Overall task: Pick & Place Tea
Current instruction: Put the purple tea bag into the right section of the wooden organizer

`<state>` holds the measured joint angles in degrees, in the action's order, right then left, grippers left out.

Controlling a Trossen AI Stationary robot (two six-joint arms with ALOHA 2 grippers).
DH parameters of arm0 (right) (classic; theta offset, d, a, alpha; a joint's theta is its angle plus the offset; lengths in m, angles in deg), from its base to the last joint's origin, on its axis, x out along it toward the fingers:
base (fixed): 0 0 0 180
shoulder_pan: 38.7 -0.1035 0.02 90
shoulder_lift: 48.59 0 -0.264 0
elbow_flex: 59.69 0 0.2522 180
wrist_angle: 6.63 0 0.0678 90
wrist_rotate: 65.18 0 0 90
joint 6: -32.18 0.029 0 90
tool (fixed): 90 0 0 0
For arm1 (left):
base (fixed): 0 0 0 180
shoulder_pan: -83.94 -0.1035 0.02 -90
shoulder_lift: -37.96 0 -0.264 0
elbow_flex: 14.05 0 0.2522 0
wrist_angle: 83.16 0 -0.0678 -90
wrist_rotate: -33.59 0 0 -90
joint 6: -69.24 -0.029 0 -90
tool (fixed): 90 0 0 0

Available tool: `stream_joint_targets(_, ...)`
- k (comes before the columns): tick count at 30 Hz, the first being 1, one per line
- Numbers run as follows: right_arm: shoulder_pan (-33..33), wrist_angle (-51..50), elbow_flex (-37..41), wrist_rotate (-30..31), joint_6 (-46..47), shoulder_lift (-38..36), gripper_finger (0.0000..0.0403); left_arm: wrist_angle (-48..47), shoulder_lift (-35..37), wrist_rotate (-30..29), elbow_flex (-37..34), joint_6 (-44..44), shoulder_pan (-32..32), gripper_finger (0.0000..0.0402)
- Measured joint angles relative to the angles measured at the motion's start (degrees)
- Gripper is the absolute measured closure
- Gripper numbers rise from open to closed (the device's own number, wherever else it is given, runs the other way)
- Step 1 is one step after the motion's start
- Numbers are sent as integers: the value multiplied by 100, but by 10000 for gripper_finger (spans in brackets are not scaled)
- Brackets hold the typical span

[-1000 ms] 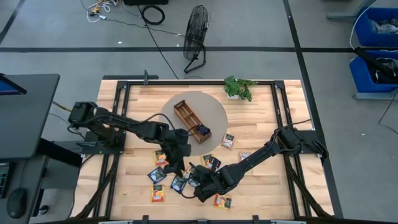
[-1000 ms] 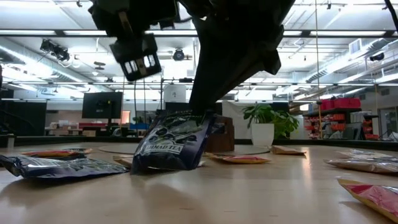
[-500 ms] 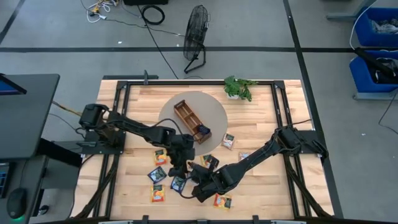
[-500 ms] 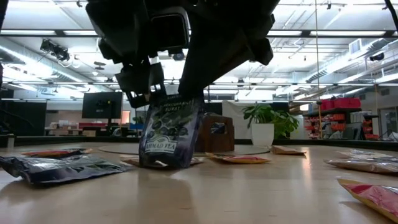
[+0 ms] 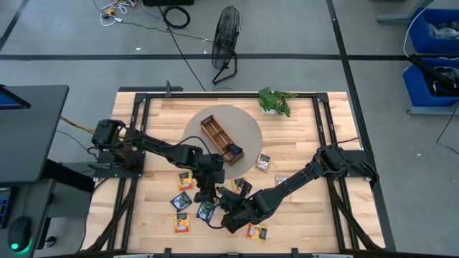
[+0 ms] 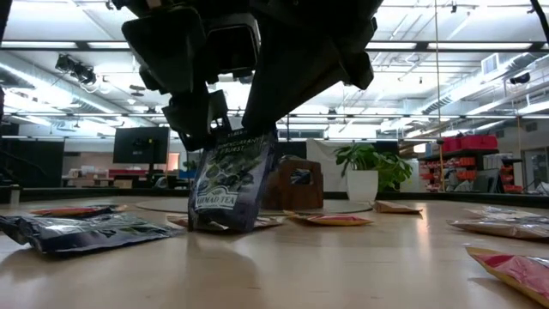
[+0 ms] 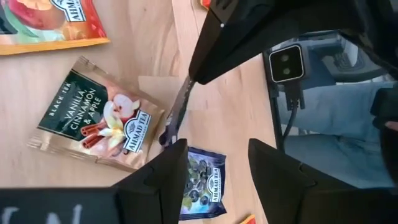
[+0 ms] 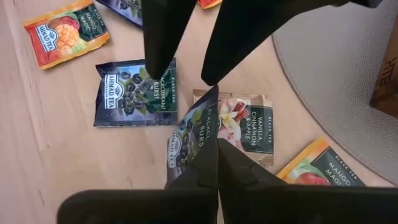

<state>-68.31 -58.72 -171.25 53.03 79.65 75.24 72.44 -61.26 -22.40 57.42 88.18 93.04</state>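
Note:
A dark blue tea sachet (image 6: 230, 176) stands nearly upright near the table's front middle, with my right gripper (image 8: 216, 146) shut on it. My left gripper (image 7: 214, 146) is open just beside it. Its fingers (image 8: 158, 43) stand both to one side of the sachet's upper corner (image 8: 213, 93); whether they touch it I cannot tell. In the left wrist view the sachet (image 7: 177, 115) shows edge-on ahead of one finger. From above, the two grippers meet at the sachet (image 5: 217, 193). More sachets lie flat around it: a pale vanilla one (image 8: 245, 127), another blue one (image 8: 134, 92), orange ones (image 5: 183, 223). My right gripper pinches the blue sachet's upper edge (image 8: 200, 140) between its two shut fingers. The fingers slant down at it from the table's right. The sachet hangs nearly upright below them, and its lower edge (image 6: 214, 225) reaches the table top beside the pale sachet.
The brown wooden tray (image 5: 215, 132) sits on a round grey mat (image 5: 247, 122) behind the grippers, one blue sachet (image 5: 233, 151) at its near end. A green plant (image 5: 276, 102) stands at the far edge. Loose sachets (image 5: 263, 162) lie right of the tray.
My left gripper has come down and toward the blue sachet, ending at its upper corner. The sachet, slanted and face-on a second ago, has been tipped nearly upright in my right gripper, its lower edge staying at the table.

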Motion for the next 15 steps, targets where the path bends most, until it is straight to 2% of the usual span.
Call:
stream_joint_targets(11, 2, 11, 0, -68, -16, 0, 403, -11, 1, -337, 0, -353, -10, 227)
stream_joint_targets(15, 2, 13, 0, -81, -9, 0, 403, -45, 83, -213, 2, -183, -128, 227)
